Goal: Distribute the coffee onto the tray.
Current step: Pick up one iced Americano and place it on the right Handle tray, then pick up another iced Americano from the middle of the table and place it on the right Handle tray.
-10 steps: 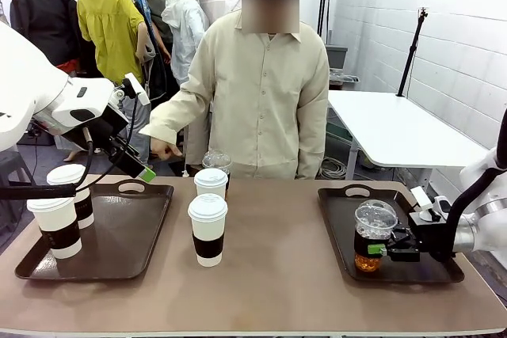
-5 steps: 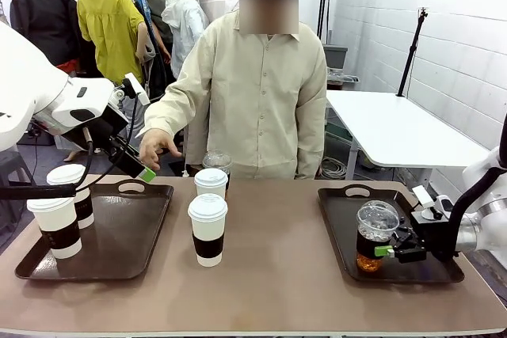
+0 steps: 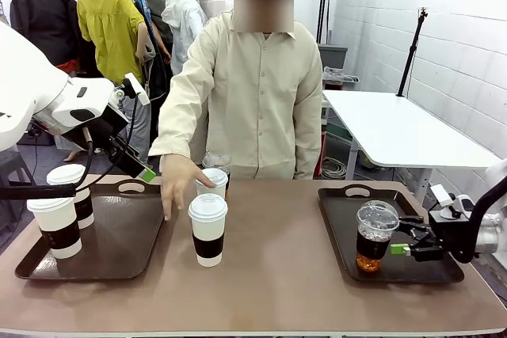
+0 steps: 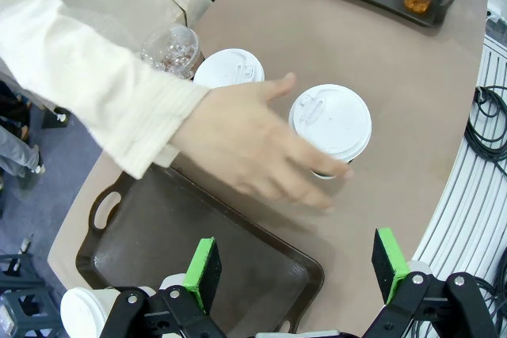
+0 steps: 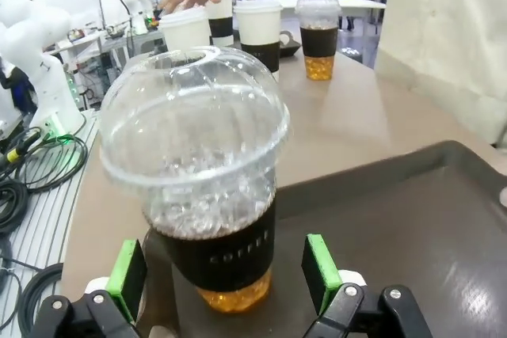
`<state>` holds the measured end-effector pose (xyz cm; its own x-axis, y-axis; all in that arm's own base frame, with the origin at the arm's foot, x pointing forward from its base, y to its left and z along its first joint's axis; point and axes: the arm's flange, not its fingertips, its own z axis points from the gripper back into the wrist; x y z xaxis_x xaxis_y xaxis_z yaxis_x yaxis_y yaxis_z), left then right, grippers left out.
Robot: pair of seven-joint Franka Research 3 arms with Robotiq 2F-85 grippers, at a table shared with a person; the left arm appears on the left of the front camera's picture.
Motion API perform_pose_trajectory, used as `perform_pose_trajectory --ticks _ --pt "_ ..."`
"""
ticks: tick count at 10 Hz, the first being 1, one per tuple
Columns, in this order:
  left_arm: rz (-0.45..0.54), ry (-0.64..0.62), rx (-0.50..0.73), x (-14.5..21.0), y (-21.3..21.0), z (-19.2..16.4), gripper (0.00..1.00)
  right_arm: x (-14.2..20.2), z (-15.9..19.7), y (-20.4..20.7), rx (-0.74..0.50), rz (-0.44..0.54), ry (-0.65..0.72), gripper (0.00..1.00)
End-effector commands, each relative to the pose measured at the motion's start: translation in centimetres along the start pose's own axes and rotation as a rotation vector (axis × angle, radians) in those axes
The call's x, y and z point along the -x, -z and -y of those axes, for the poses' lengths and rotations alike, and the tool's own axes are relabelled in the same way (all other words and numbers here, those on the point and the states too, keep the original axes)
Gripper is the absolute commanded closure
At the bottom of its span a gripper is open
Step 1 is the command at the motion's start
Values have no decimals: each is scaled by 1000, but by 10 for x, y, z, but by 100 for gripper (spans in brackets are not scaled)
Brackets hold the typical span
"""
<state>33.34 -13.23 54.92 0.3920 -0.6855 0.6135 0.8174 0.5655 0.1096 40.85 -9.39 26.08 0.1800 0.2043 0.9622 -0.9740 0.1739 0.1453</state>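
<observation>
Dome-lidded cup (image 3: 374,235): sitting on tray (image 3: 436,273); probably thin, crushable, gripping best mid-body.
Right tool (image 5: 224,271): gaping wide, empty.
Left tool (image 4: 297,263): gaping wide.

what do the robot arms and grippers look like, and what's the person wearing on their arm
The left arm and right arm are smooth white shells; a black cable loops off the left one. The left gripper and right gripper are black, angular, two-fingered, with bright green pads. The person wears a cream long sleeve with a plain cuff.
</observation>
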Motion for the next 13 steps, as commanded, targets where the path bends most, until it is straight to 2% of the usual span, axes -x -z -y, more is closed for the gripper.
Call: perform_pose_trajectory --ticks 1,3,4,13 --pt "-4 1 2 0 -1 0 0 -1 -14 -11 15 -30 38 0" --pt "-4 1 2 0 -1 0 0 -3 -18 -13 50 -82 57 0" --pt "-4 1 2 0 -1 0 0 3 -8 -14 22 -11 19 0" --pt "-4 1 2 0 -1 0 0 3 -8 -14 22 -11 19 0"
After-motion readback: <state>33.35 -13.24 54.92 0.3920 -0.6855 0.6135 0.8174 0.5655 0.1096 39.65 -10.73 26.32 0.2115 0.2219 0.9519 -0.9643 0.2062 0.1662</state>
